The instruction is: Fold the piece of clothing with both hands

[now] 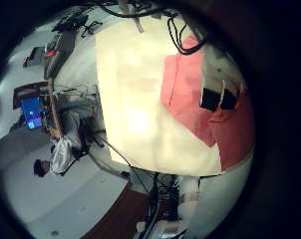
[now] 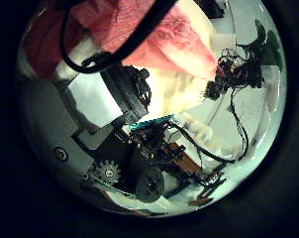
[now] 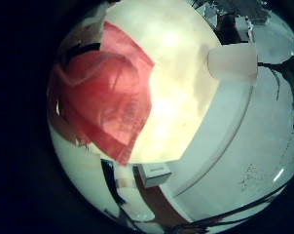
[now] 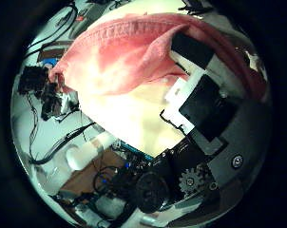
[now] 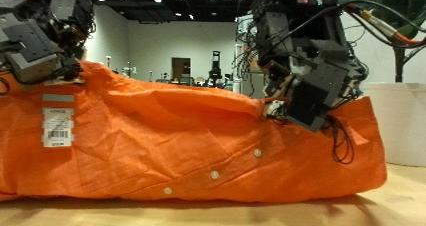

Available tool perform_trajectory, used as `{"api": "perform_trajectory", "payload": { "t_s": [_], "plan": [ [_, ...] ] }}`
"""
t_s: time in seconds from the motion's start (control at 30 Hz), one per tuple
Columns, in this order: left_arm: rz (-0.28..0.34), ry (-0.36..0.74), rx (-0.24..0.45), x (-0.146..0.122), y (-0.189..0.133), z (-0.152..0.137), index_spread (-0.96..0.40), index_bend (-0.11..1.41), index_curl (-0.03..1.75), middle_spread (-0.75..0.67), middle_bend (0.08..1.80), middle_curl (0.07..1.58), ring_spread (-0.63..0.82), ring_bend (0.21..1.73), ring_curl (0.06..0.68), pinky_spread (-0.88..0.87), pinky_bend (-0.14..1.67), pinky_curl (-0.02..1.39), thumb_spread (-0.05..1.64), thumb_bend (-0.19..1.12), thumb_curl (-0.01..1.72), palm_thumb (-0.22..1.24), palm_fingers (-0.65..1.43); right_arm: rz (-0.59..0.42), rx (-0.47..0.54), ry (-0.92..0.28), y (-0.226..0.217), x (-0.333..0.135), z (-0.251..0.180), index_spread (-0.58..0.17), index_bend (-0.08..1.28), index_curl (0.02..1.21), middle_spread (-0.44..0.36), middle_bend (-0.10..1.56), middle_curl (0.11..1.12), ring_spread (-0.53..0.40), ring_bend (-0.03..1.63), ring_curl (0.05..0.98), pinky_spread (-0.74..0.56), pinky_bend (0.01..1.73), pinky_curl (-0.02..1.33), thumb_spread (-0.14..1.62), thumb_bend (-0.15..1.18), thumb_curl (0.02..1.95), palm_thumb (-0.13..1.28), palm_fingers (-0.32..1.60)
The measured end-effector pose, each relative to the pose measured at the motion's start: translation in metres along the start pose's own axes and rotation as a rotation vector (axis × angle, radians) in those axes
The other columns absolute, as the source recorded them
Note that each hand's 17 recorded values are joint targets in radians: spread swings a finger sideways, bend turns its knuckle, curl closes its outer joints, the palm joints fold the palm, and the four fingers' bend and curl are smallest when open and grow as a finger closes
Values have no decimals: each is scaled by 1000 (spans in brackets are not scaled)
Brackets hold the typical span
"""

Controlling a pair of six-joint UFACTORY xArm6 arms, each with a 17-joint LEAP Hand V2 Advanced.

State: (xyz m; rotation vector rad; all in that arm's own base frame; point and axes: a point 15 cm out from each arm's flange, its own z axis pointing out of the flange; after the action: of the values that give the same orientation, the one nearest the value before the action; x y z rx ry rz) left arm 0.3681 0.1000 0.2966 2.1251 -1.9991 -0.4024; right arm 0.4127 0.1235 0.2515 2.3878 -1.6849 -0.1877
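An orange garment (image 5: pixel 187 136) with a white tag (image 5: pixel 57 121) and small snaps hangs spread like a curtain, its lower edge resting on the table (image 5: pixel 386 208). My left hand (image 5: pixel 40 36) grips its upper edge at one end. My right hand (image 5: pixel 313 76) pinches the upper edge at the other end, with its fingers (image 5: pixel 304 101) in front of the cloth. The right thumb side palm view shows the cloth (image 4: pixel 134 52) bunched against that hand's fingers (image 4: pixel 196 81). Cloth (image 2: pixel 140 35) also lies close to the left palm, and it trails down towards the table in the little finger side views (image 1: pixel 205 100) (image 3: pixel 103 88).
A white cylindrical container (image 5: pixel 400 116) stands on the table just beyond my right hand, also seen as a white container (image 3: pixel 230 63) from that palm. The table's pale top (image 1: pixel 136 110) stretches below the hanging cloth.
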Motion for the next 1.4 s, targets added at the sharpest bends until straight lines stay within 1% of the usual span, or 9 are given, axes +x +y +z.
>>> {"api": "perform_trajectory", "payload": {
  "t_s": [0.43,0.63,0.67,0.7,0.83,0.97,1.03,1.17,1.4],
  "plan": [
    [-21,-9,-19,2,-86,28,-752,363,1068,-458,1108,684,-499,1150,492,-670,1026,560,1347,-9,284,600,1131,55,-9,-5,-98,15,21,-313,939,913,-173,1173,820,-264,1260,749,-308,1084,967,1167,-22,481,951,1054],
    [-45,-6,8,-1,-117,38,-745,327,1076,-457,1104,690,-498,1145,493,-679,1006,563,1349,-13,281,586,1084,81,-16,-13,-114,27,36,-349,727,853,-178,1029,757,-286,1259,714,-365,1049,935,1169,-24,434,887,906],
    [-49,-6,8,-1,-119,39,-743,317,1078,-456,1100,691,-499,1139,493,-680,1001,564,1348,-13,281,581,1075,85,-18,-14,-115,30,38,-352,672,846,-189,1002,750,-287,1257,711,-392,1037,928,1174,-29,425,867,821],
    [-51,-6,6,-1,-121,41,-737,293,1075,-456,1095,691,-502,1120,488,-683,992,564,1343,-22,277,558,1035,91,-18,-17,-115,32,38,-349,541,819,-199,937,730,-289,1265,708,-429,1021,913,1183,-29,415,851,606],
    [-64,-2,13,-7,-128,42,-684,169,1050,-451,1055,692,-503,1033,480,-677,979,582,1322,-32,262,466,771,108,29,-22,-125,42,35,-366,333,718,-209,777,664,-266,1211,659,-487,975,844,1217,-26,375,794,344],
    [-95,6,36,-18,-136,42,-487,98,970,-331,750,643,-416,1075,496,-635,1046,622,1295,-30,254,394,312,141,155,-65,-150,52,18,-384,353,655,-173,678,608,-220,1072,593,-348,785,790,1283,-19,337,745,177],
    [-112,11,58,-23,-141,40,-353,125,916,-178,561,585,-287,1022,486,-567,1051,634,1280,-31,248,355,77,162,211,-103,-156,56,2,-383,362,634,-148,637,584,-184,1016,567,-264,736,772,1312,-14,323,732,150],
    [-151,23,126,-37,-145,23,-126,173,800,98,392,448,19,839,386,-242,789,557,1252,-29,238,298,-186,167,259,-110,-149,69,-22,-377,393,597,-95,582,537,-101,866,497,-33,632,712,1386,-8,290,712,128],
    [-166,22,228,-51,-129,-23,43,134,604,323,239,363,341,644,292,261,560,433,1206,-22,233,231,-119,155,351,-98,-120,89,-77,-365,402,550,-50,507,479,4,707,413,221,504,612,1464,-1,259,712,127]
  ]
}}
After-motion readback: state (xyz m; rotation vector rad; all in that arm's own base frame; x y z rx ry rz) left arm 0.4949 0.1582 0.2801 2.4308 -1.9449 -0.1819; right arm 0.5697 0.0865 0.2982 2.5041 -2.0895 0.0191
